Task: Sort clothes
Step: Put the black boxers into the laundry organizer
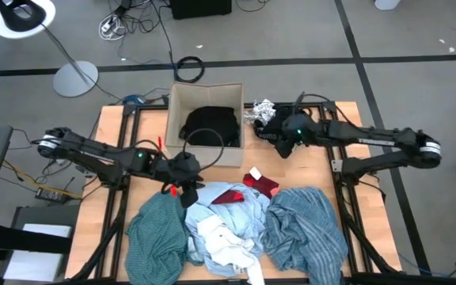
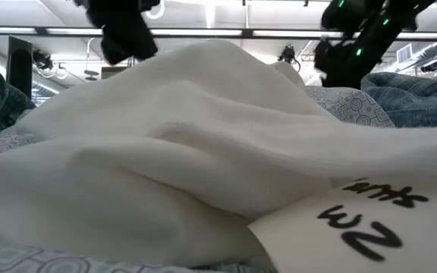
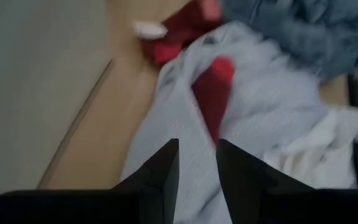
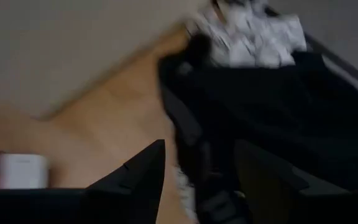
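Black cloth fills the cardboard box at the table's far middle. Just right of the box, at the far edge, lies a white garment with black pattern. The other clothes are heaped along the near edge: a teal piece on the left, a light blue shirt in the middle with a white garment on its near side, and a grey-blue striped piece on the right. A red garment lies on the wood just beyond the heap, and a red strip rests on the light blue shirt.

The left gripper hangs over the far left corner of the light blue shirt. In its wrist view the 2 fingers stand a little apart over the light blue fabric, with nothing between them, and the red strip lies just ahead.

The right gripper sits over the table just right of the box, beside the patterned garment. Its wrist view shows the 2 fingers spread apart, with dark cloth ahead of them; whether that cloth touches them I cannot tell. The patterned garment lies beyond.

In the low view the white garment fills the front, with a label on it.
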